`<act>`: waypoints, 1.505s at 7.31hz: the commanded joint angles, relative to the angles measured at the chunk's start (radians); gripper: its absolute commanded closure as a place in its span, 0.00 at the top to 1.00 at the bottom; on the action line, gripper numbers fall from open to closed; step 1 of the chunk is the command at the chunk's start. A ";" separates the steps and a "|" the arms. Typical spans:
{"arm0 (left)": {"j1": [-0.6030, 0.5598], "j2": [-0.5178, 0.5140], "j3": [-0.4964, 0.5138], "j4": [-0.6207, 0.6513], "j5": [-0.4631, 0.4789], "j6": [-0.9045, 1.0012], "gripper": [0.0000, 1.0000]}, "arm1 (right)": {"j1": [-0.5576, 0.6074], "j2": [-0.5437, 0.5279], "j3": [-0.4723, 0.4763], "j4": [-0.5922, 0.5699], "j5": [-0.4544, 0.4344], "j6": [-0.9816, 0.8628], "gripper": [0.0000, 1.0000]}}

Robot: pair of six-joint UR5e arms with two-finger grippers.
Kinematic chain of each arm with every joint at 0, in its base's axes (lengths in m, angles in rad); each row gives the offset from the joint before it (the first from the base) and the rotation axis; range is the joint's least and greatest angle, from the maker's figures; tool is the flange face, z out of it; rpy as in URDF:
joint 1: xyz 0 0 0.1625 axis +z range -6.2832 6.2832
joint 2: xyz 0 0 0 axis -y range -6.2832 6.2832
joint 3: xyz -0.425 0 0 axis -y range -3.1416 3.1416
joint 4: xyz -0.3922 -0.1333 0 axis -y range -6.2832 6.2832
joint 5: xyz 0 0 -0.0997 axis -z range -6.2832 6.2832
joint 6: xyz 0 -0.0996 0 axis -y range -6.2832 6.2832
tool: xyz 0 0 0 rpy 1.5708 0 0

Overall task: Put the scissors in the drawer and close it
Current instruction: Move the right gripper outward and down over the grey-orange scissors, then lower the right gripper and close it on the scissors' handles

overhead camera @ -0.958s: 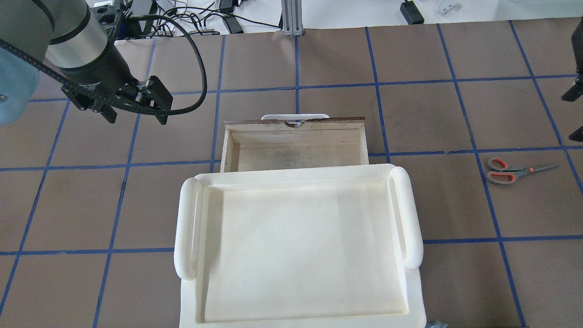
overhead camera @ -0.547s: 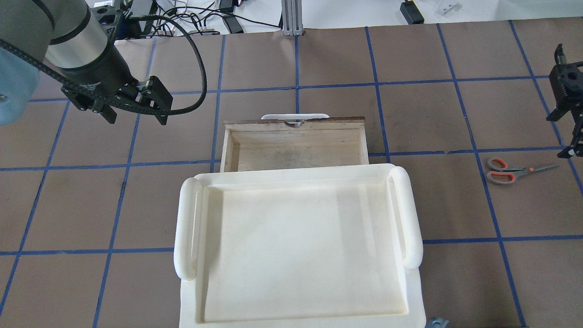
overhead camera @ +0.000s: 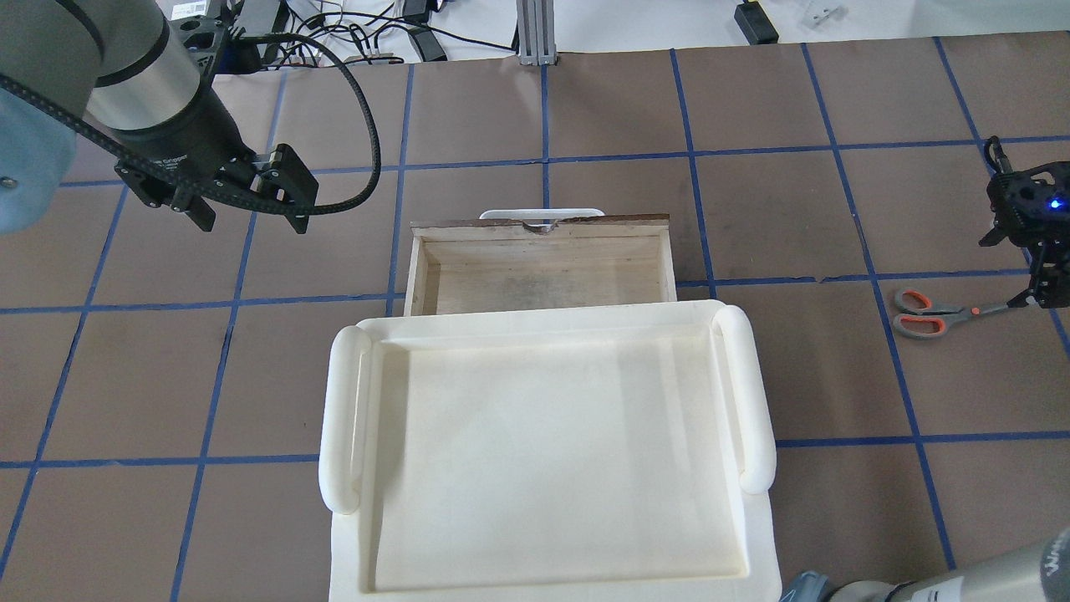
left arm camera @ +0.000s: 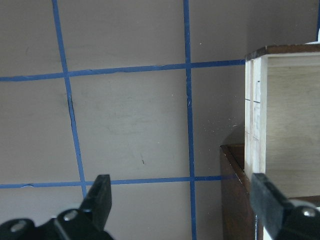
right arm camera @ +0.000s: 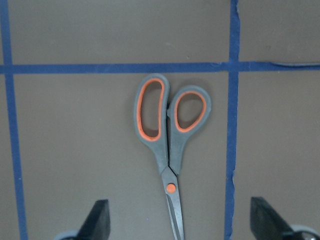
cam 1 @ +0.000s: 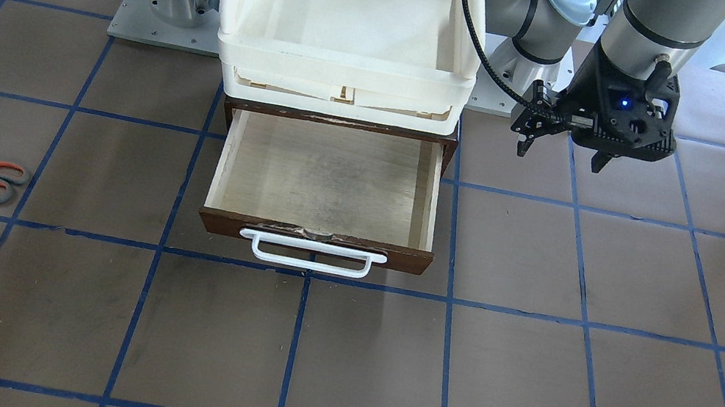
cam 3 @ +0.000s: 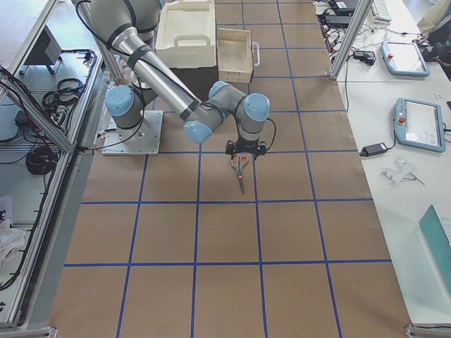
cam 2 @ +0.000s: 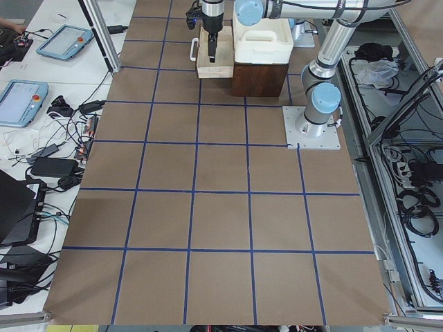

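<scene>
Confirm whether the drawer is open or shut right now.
Open. The drawer is pulled out from under the white trays, its bare pale floor fully exposed.

- This is a robotics lab: the table (cam 2: 221, 221) wears a brown sheet marked into squares by blue tape (cam 2: 221, 191).
- At the upper left of the right-side view, a grey robot arm (cam 3: 165, 77) rises from a metal base plate (cam 3: 148, 137).
- A teach pendant (cam 3: 421, 123) lies on a white bench (cam 3: 394, 176) at that view's right edge.
- Power bricks (cam 2: 45, 166) and loose cables crowd the left edge of the left-side view.
- An aluminium frame post (overhead camera: 535, 33) stands at the top centre of the overhead view.
</scene>
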 commanded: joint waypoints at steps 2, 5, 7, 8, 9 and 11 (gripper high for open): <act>0.000 0.006 -0.004 -0.001 0.001 0.005 1.00 | -0.060 0.034 0.155 -0.272 0.086 -0.079 1.00; 0.000 0.006 -0.004 0.004 -0.003 0.000 1.00 | -0.068 0.037 0.192 -0.274 0.090 -0.124 0.99; 0.000 -0.009 -0.003 0.017 -0.011 -0.001 1.00 | -0.070 0.037 0.211 -0.278 0.084 -0.127 0.99; 0.000 -0.011 -0.003 0.043 -0.012 -0.001 1.00 | -0.070 0.039 0.212 -0.280 0.074 -0.127 0.99; 0.002 0.012 -0.006 0.036 -0.014 0.015 1.00 | -0.070 0.039 0.212 -0.280 0.073 -0.127 0.98; 0.003 0.011 -0.004 0.044 -0.014 0.005 1.00 | -0.070 0.054 0.212 -0.280 0.062 -0.129 0.93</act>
